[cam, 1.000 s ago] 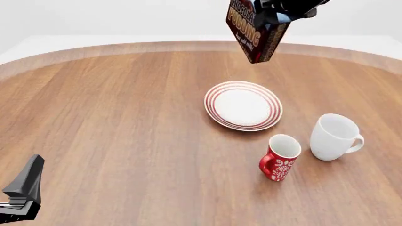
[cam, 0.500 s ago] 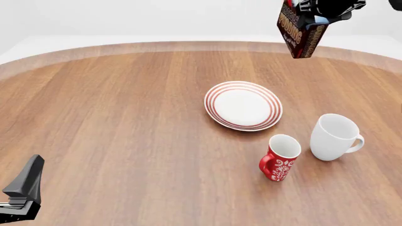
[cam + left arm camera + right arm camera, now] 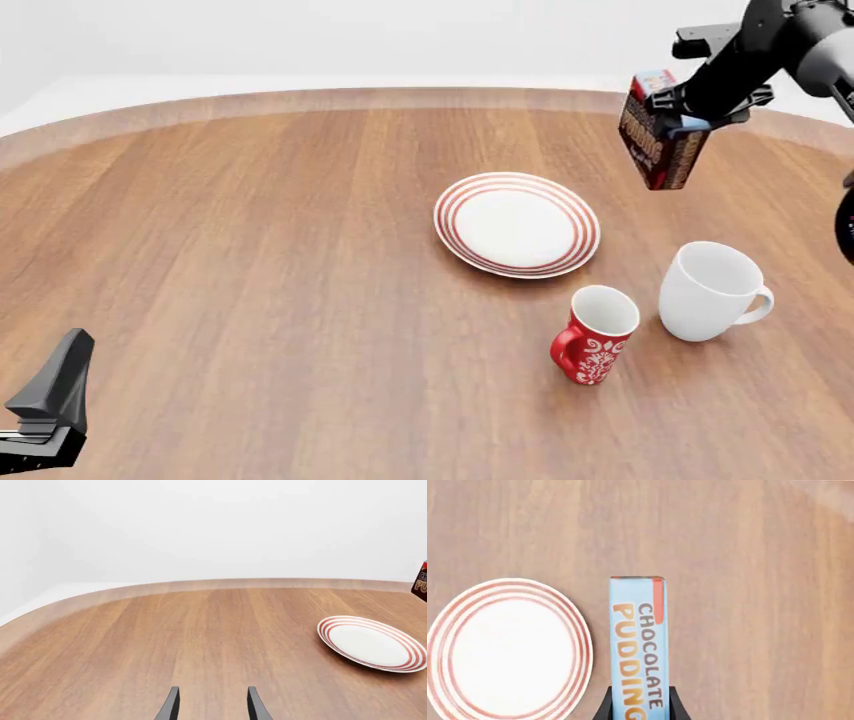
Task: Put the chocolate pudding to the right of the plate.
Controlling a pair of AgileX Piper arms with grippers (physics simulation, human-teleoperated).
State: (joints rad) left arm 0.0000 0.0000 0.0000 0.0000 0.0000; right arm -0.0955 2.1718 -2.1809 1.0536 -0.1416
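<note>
In the left wrist view, the left gripper (image 3: pixel 212 706) shows only two dark fingertips (image 3: pixel 170 707), set apart with bare wood between them, so the fingers are parted and hold nothing. They are low over the table (image 3: pixel 167 640). The plate (image 3: pixel 371 643) lies on the wood well apart from them. A small corner of the chocolate pudding (image 3: pixel 421 581) appears at the picture's edge, beyond the plate.

In the front view, the left arm shows only as a dark part (image 3: pixel 47 410) at about 8 o'clock, near the table's near edge. The right arm (image 3: pixel 787 40) comes in from about 1 o'clock and bends down toward the carton. The right gripper (image 3: pixel 678 105) clamps the pudding (image 3: pixel 659 140) from above. The carton hangs tilted in the air, at about 2 o'clock from the plate (image 3: pixel 517 224); I cannot tell its height over the wood. A white mug (image 3: pixel 711 291) and a red mug (image 3: pixel 595 334) stand at about 4 and 5 o'clock from the plate.

In the right wrist view, the fingers (image 3: pixel 606 707) press both sides of the carton (image 3: pixel 638 647). Its light-blue top faces the camera. The plate (image 3: pixel 507 650) lies just beside it below.
</note>
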